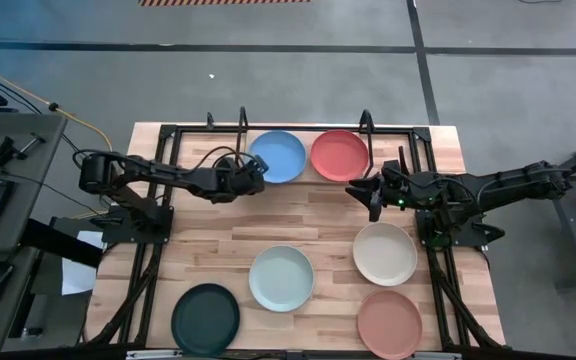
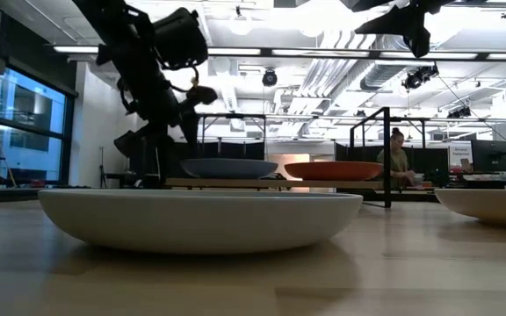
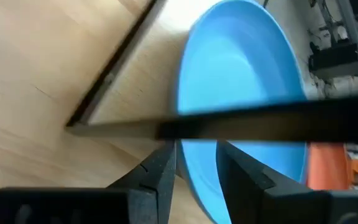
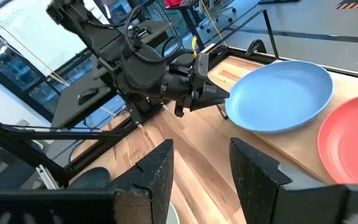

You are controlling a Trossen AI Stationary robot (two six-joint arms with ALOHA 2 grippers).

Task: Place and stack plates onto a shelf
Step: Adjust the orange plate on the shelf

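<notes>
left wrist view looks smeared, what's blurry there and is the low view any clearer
Left wrist view: the blue plate and the black shelf frame are both soft and smeared. Low view: the cream plate up close is slightly soft, and ceiling lights glare behind it.

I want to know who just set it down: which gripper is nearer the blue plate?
Left. The left gripper hovers beside the blue plate's rim, fingers slightly open. The right gripper hangs farther off, beside the coral red plate.
</notes>
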